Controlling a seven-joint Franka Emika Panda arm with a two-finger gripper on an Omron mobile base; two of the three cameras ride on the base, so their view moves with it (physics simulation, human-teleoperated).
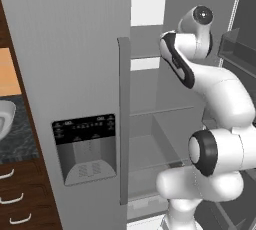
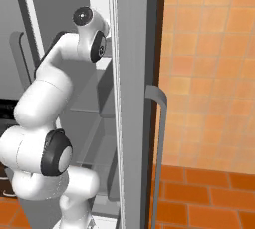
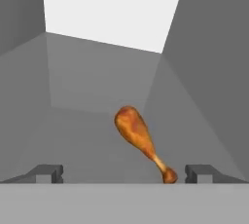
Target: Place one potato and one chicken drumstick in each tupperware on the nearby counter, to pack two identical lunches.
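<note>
I have the fingers (image 3: 124, 173) spread wide and empty inside the fridge, with the chicken drumstick (image 3: 140, 138) lying on the shelf at lower centre of the hand view, its thin bone end toward the right tip. Closing on that bone could let it slip or roll away.

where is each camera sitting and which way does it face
Left base view: behind the arm on its left, facing the open fridge, dispenser door and counter; the arm rises at lower right.
Right base view: behind on the right, facing the fridge door edge and the tiled wall; the arm rises at lower left.
Hand view: on the hand, looking along open jaws at a chicken drumstick on a grey shelf.
Both base views share arm and fridge.
</note>
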